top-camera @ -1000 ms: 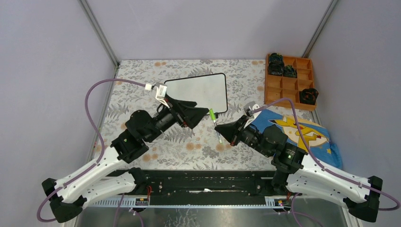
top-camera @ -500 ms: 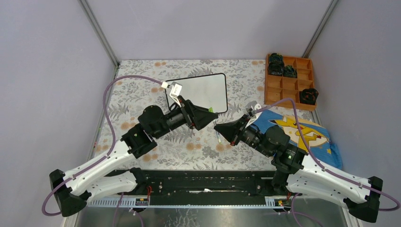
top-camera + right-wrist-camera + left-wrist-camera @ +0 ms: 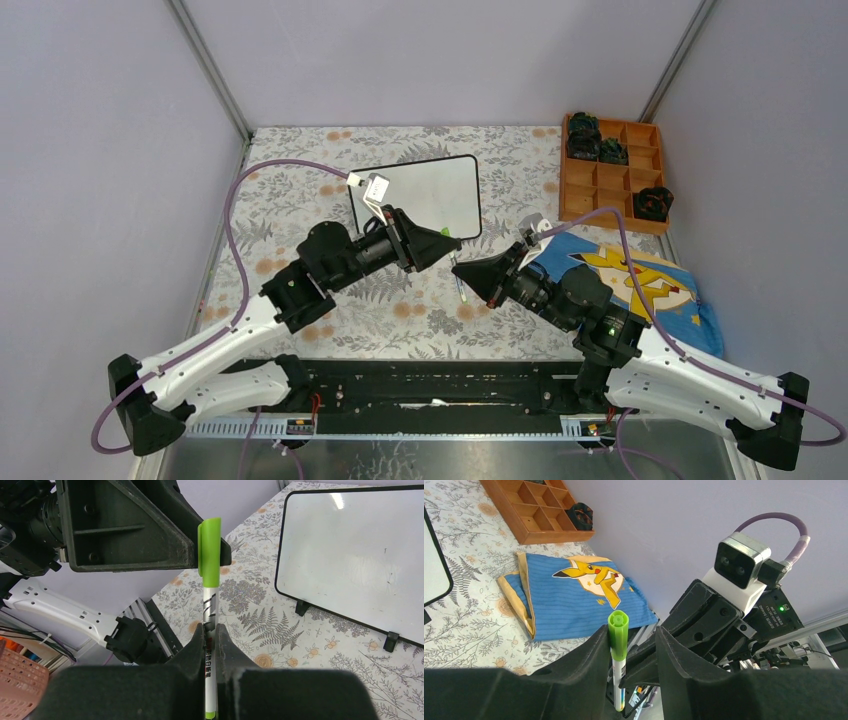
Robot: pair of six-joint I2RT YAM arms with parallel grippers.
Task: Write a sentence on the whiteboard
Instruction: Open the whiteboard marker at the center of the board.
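The whiteboard (image 3: 420, 195) stands on its small black feet at the back middle of the table. Its face (image 3: 350, 555) is blank and no sentence shows on it. My right gripper (image 3: 462, 272) is shut on the white barrel (image 3: 208, 610) of a marker whose green cap (image 3: 209, 555) points away from it. My left gripper (image 3: 452, 240) straddles that cap (image 3: 618, 635). One finger (image 3: 594, 660) touches the cap, and a gap shows between the cap and the other finger (image 3: 674, 655). In the left wrist view, the left gripper (image 3: 631, 635) is open.
A wooden compartment tray (image 3: 612, 170) holding black parts sits at the back right. A blue cloth with a yellow cartoon figure (image 3: 640, 285) lies under the right arm. A floral cloth (image 3: 300, 180) covers the table, with walls on three sides.
My left arm has swung right to the marker and its jaws have narrowed around the green cap. The right gripper has kept still, holding the marker.
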